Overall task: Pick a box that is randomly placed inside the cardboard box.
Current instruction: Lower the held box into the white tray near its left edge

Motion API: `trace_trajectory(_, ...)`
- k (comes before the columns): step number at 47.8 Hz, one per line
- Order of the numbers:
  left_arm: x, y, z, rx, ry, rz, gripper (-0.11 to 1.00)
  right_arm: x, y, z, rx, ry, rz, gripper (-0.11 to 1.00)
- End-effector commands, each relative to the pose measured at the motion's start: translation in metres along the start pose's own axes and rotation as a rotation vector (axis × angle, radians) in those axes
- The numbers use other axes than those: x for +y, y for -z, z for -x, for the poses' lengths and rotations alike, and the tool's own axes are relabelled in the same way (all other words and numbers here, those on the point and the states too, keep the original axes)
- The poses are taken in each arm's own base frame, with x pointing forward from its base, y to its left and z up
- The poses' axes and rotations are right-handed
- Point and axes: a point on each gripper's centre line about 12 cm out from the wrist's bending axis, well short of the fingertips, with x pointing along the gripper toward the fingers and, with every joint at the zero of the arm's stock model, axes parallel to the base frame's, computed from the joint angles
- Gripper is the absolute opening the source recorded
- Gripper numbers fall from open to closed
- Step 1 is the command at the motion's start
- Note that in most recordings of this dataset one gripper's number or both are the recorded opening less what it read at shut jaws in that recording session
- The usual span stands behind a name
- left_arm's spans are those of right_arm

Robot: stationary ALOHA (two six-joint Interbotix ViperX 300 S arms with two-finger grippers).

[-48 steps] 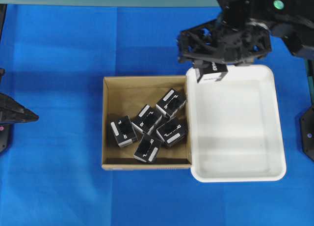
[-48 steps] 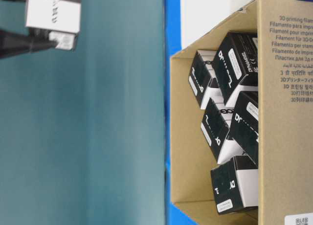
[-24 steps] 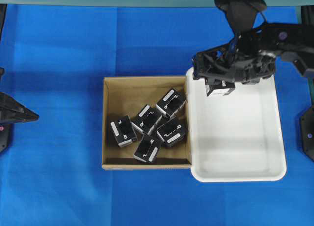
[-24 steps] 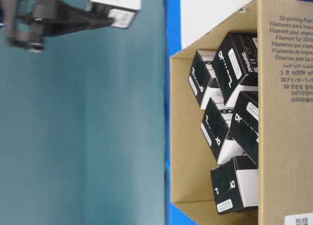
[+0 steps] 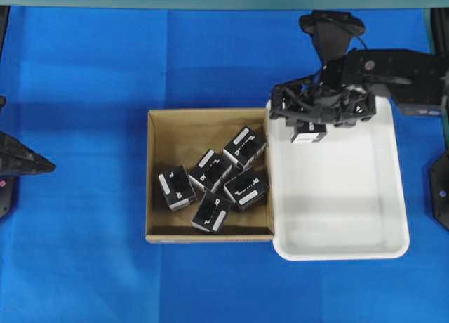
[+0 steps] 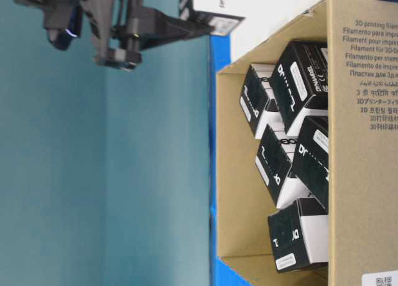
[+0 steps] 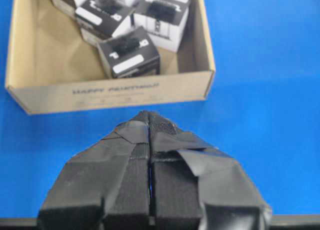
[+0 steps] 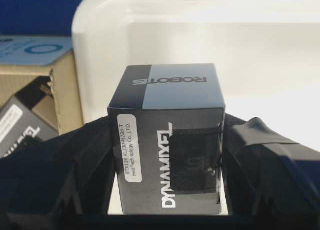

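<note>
My right gripper [image 5: 309,128] is shut on the box [image 5: 309,134], a small black carton with a white label strip and a long white word [image 8: 167,160]. It hangs over the back-left part of the white tray, upright between the fingers [image 8: 255,160]. The cardboard box [image 5: 175,137] lies left of the tray, brown and shallow, and its near wall [image 7: 115,92] fills the top of the left wrist view. My left gripper [image 5: 43,166] rests at the far left, shut and empty [image 7: 150,121].
Several similar black cartons [image 5: 210,174] lie jumbled across most of the cardboard box. The white plastic tray [image 5: 337,196] butts against the box's right wall, its floor bare. Blue cloth [image 5: 84,253] covers the table.
The right gripper has carried the box from above the tray's back-left rim further over the tray and lower. The left arm has not moved.
</note>
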Motion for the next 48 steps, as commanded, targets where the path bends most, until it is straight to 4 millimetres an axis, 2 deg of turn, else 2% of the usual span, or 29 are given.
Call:
trace_trajectory(1,0.0,-0.011,0.004,-0.031,0.0,0.0,-0.07,0.005,-0.002,-0.006,-0.007,-0.02,-0.007,0.63)
trace_trajectory(26,0.0,-0.009,0.0,-0.015,0.0,-0.003,-0.07,0.002,0.001,-0.04,0.01,0.026,-0.008,0.63)
trace_trajectory(48,0.0,-0.01,0.001,-0.02,0.0,-0.003,-0.07,0.001,0.002,-0.043,0.01,0.018,-0.008,0.63)
